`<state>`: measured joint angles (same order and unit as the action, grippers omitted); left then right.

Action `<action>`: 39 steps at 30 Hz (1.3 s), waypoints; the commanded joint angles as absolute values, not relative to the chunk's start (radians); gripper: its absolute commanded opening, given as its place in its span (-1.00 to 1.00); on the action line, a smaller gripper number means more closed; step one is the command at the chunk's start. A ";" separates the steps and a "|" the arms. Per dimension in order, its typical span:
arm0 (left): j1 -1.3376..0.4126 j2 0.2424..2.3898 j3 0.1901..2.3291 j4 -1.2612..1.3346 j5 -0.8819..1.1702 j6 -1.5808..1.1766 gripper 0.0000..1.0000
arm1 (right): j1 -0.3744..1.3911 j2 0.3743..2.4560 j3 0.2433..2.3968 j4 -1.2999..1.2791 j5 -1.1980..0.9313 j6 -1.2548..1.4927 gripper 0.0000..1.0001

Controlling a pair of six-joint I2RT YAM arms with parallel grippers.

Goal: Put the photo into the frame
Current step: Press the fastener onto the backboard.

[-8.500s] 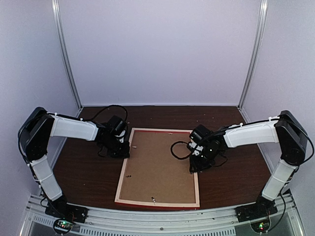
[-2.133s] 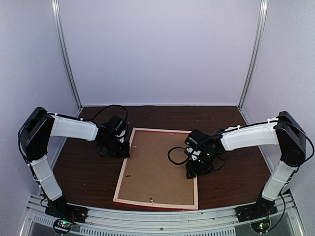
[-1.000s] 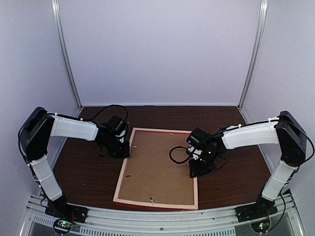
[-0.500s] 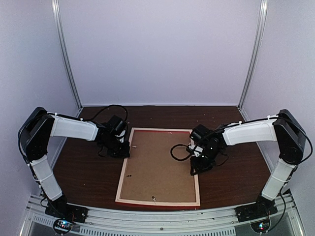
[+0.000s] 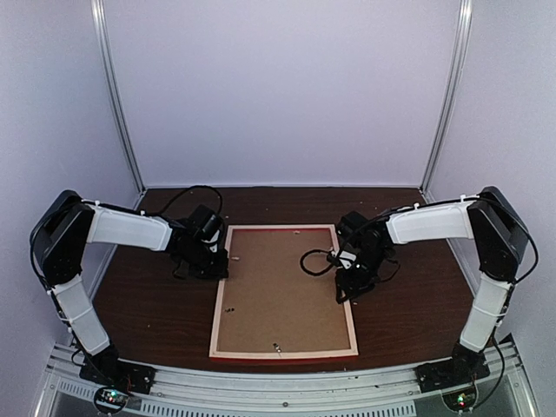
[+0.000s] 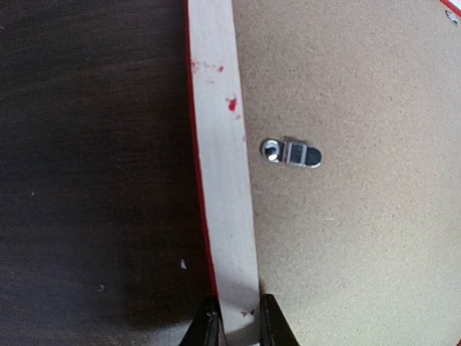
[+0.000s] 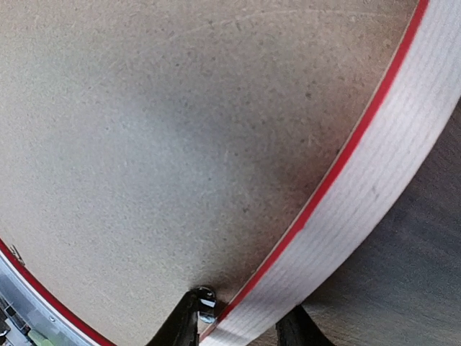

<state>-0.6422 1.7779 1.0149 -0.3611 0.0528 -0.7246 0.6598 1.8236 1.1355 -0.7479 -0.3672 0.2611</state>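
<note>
Well, from the top external view the frame (image 5: 221,300) lies face down on the dark brown surface (image 5: 148,304), pale wood up, with the brown backing board (image 5: 282,287) seated inside it. The photo I cannot see anywhere. If it is in, it is under that board, and I cannot tell. My left hand (image 5: 215,265) sits on the frame's left rail and my right hand (image 5: 346,291) on its right rail, both toward the far end. Around us stand plain pale walls (image 5: 278,87) with a metal post (image 5: 117,95) in each far corner, and nothing else lies on the surface.

In the left wrist view, my fingers (image 6: 207,326) are clamped on the pale rail, one on each side. A small metal turn clip (image 6: 292,153) lies flat on the board just beside the rail, and it seems not turned over onto the wood.

In the right wrist view, my fingers (image 7: 180,324) straddle the right rail, the inner one touching another clip (image 7: 207,303) at the board's edge. I cannot tell whether they pinch the wood or only bracket it.

So I judge the board to be in place, while the clips and a check that the photo is really inside look to be what is left.
</note>
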 commanded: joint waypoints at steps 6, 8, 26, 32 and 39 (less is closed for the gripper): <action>-0.675 1.778 0.977 -0.378 0.108 -0.684 -0.70 | 0.633 1.878 1.152 -0.776 -0.241 0.187 -0.12; -0.675 1.779 0.978 -0.377 0.107 -0.684 -0.70 | 0.633 1.874 1.148 -0.781 -0.235 0.183 -0.13; -0.675 1.796 0.985 -0.377 0.114 -0.676 -0.70 | 0.615 1.889 1.143 -0.768 -0.224 0.116 -0.67; -0.675 1.790 0.978 -0.381 0.108 -0.676 -0.70 | 0.594 1.876 1.150 -0.757 -0.269 0.127 -0.42; -0.675 1.788 0.984 -0.382 0.104 -0.676 -0.70 | 0.586 1.870 1.161 -0.749 -0.337 0.176 -0.07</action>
